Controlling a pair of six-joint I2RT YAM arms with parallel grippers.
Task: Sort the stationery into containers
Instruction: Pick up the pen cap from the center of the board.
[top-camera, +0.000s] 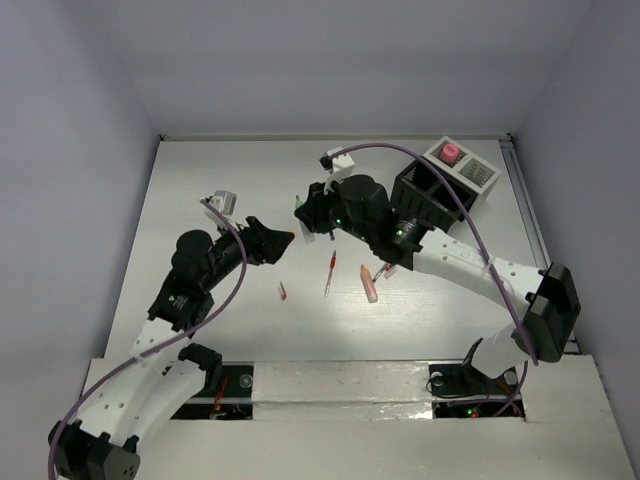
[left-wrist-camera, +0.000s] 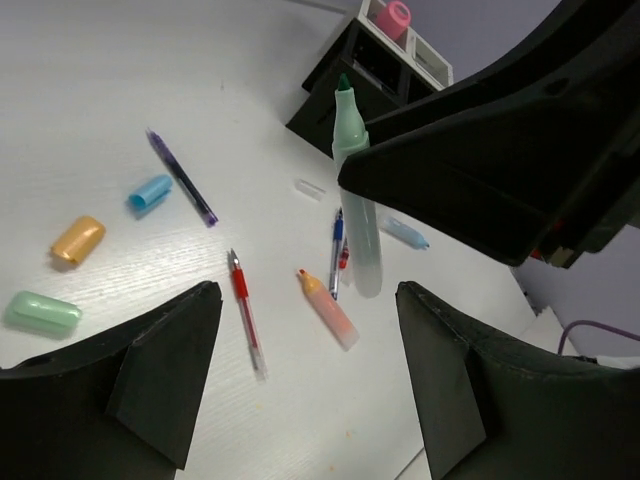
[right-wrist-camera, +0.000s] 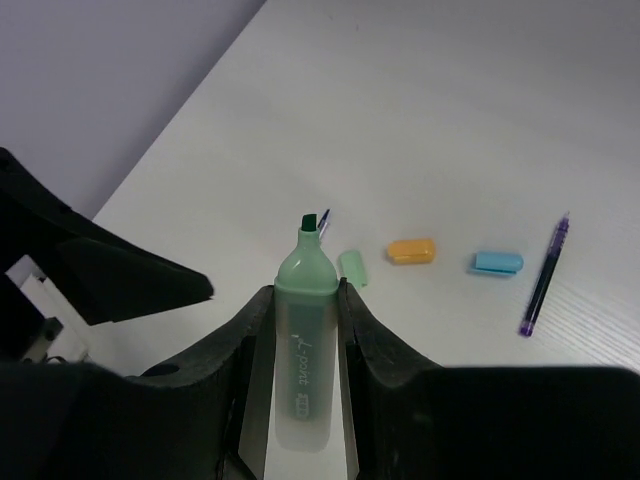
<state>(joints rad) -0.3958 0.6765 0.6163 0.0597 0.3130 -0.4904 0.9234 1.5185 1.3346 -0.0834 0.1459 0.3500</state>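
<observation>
Right jaws clamp the uncapped green marker (right-wrist-camera: 303, 340); left jaws gape empty over scattered pens (left-wrist-camera: 245, 310), caps (left-wrist-camera: 77, 240).

Pink roll stands in organizer (top-camera: 425, 203), beyond the pens (top-camera: 329, 272).

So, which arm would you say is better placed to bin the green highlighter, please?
Right: its jaws already clamp the pale green plastic highlighter, and the black compartment box stands beside that arm; the left jaws hang open, empty.

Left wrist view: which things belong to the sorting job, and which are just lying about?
Job: green highlighter in right gripper, red pen, orange highlighter, purple pen, blue pen, organizer, pink roll.
Lying about: purple cable.
</observation>
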